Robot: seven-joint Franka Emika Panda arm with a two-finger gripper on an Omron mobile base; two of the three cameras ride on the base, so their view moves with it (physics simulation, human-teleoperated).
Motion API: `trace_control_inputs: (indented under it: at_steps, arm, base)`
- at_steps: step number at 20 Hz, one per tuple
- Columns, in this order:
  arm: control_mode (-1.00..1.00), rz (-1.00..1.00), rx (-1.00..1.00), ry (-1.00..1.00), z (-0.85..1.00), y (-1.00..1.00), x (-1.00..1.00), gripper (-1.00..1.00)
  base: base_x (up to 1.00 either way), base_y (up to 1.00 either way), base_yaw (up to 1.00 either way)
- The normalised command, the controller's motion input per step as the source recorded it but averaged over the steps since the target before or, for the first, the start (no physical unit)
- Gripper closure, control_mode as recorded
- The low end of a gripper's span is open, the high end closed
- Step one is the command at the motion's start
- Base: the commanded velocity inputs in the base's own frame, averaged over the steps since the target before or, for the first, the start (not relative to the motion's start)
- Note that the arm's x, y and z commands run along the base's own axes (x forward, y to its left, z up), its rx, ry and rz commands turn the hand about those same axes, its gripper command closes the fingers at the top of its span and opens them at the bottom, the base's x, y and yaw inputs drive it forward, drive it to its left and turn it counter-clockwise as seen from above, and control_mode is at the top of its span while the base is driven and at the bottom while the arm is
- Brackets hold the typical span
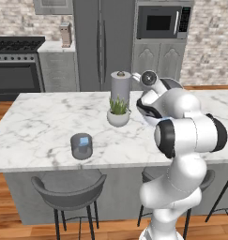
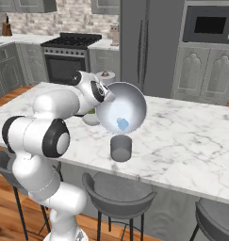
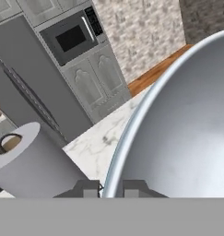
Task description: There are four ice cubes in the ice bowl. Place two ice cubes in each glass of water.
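The gripper (image 3: 110, 188) was pinched on the rim of the bowl (image 2: 130, 101) — one finger either side of the edge in the hand view — and held it up off the counter (image 1: 40, 126), tipped steeply toward the right base camera. The ice (image 2: 122, 124) had slid down to the low side of the bowl, but that low lip was still behind and to the left of one glass (image 2: 120, 148), so the pour wasn't lined up yet, and the bowl had to move further first. How many cubes were left in that blue clump couldn't be told.

The other glass (image 1: 81, 146) sat well to the left near the counter's front edge, with something blue in it already. A plant pot (image 1: 118, 114) and towel roll (image 1: 120, 86) stood behind on the marble; a fridge (image 1: 103, 42), microwave (image 1: 163, 21) and stove (image 1: 17, 63) lined the back wall.
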Motion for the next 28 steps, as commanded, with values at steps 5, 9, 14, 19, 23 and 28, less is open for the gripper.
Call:
trace_control_inputs:
  at_steps: [5, 9, 14, 19, 23, 28]
  arm:
    - [-1.00, -0.02, 0.01, 0.00, 0.32, -0.02, -0.01, 1.00]
    - [-1.00, -0.03, 0.00, 0.00, 0.28, -0.04, -0.12, 1.00]
    - [-1.00, -0.04, 0.00, 0.00, 0.06, -0.16, -0.30, 1.00]
    - [-1.00, -0.04, 0.00, 0.00, -0.08, -0.11, -0.15, 1.00]
    - [-1.00, -0.01, 0.00, -0.04, 0.00, -0.02, 0.09, 1.00]
    - [-1.00, 0.00, 0.00, -0.06, 0.00, 0.00, 0.00, 1.00]
  base:
    - [0.00, 0.00, 0.00]
    - [0.00, 0.00, 0.00]
    - [0.00, 0.00, 0.00]
    - [0.00, 0.00, 0.00]
    - [0.00, 0.00, 0.00]
    - [0.00, 0.00, 0.00]
